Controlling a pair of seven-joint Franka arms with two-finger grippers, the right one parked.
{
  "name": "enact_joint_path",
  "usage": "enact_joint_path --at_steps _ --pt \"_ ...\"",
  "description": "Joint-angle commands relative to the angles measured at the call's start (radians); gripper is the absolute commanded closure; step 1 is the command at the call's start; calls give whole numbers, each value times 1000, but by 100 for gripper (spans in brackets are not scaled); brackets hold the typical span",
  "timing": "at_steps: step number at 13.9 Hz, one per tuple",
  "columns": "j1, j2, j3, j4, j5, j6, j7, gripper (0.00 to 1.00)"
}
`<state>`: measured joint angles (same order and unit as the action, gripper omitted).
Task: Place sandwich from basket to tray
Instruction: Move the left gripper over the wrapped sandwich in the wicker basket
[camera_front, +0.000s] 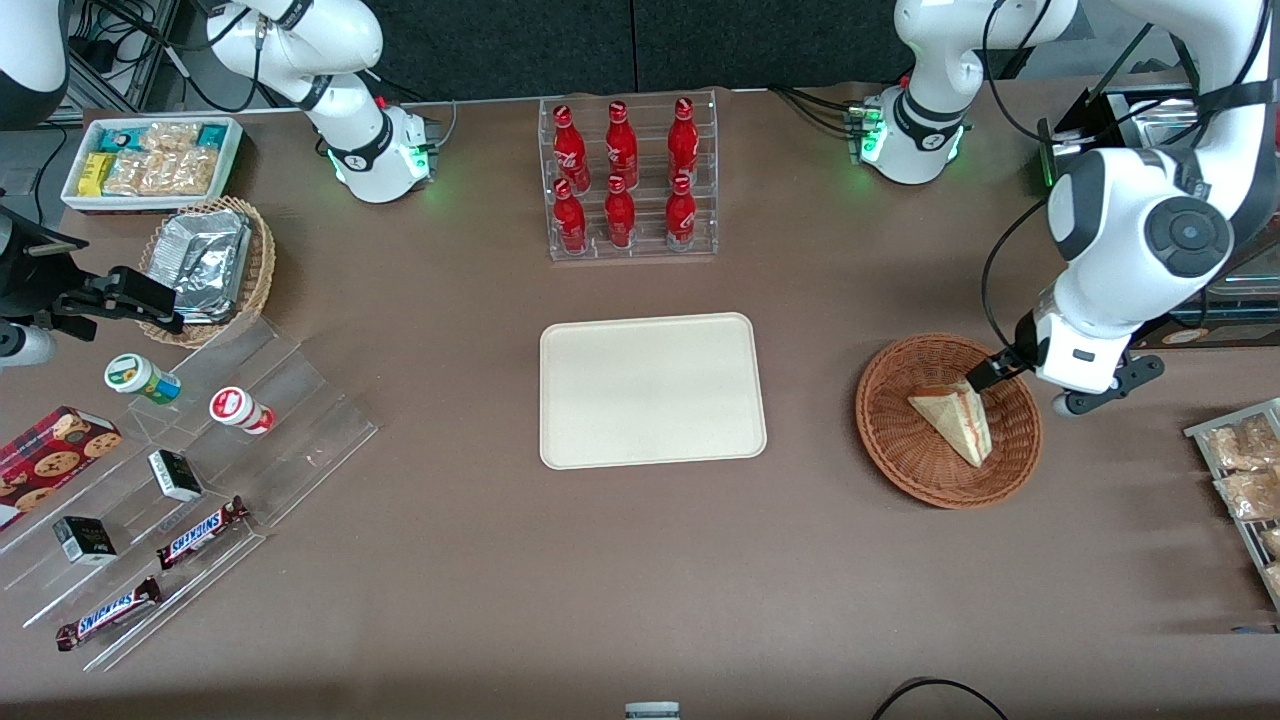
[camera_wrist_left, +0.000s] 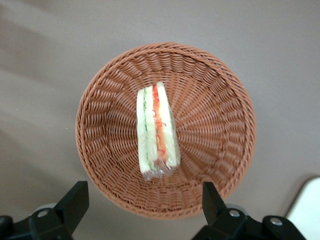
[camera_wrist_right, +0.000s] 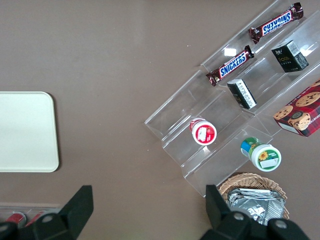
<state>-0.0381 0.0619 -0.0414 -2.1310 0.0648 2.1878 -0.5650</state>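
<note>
We hold our gripper (camera_wrist_left: 142, 210) above the wicker basket (camera_wrist_left: 220, 100) with fingers (camera_wrist_left: 75, 200) spread wide, set to straddle the wrapped sandwich (camera_wrist_left: 156, 131) lying on its side in the basket's middle, while the cream tray (camera_front: 652, 390) waits bare nearby.

"SNICKERS" on 2 chocolate bars (camera_front: 203, 532).

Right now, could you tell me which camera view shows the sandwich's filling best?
The left wrist view: it looks straight down on the sandwich in the basket, its red and green stripes facing up, below the open gripper. The front view shows mostly pale bread; the right wrist view misses it.
</note>
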Motion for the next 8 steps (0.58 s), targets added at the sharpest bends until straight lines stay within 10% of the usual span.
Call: enact_joint_path --at_steps 1,8 --pt "-2 33 0 -53 38 114 -50 0" --pt "3 130 0 -64 32 210 -56 0"
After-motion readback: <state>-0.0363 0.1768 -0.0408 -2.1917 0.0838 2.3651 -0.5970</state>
